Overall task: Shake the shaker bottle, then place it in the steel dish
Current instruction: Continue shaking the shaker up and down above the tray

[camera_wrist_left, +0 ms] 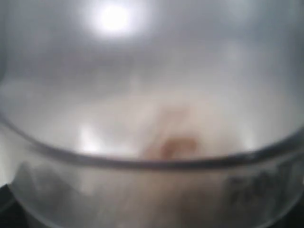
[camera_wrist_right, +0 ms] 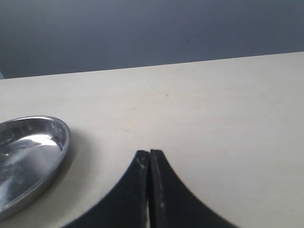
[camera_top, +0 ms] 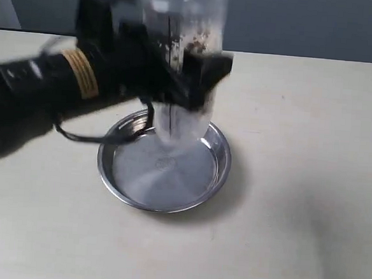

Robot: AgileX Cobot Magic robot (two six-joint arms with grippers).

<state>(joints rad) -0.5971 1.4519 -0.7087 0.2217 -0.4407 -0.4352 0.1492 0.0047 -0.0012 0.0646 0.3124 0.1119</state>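
Exterior view: left end effector (camera_top: 192,76), arm (camera_top: 49,82) level, tight around blurred shaker bottle (camera_top: 181,21) over steel dish (camera_top: 164,176)

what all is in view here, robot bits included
shaker bottle: 1, clear with a black scale and brown bits inside, blurred, held upright over the far side of the dish
steel dish: 1, shiny silver, on the table, nothing lying in it
table: 1, pale beige, under everything
wall: 1, dark grey-blue, behind the table
left gripper: 1, black, clamped around the bottle's middle
right gripper: 1, black, closed and holding nothing, over bare table beside the dish
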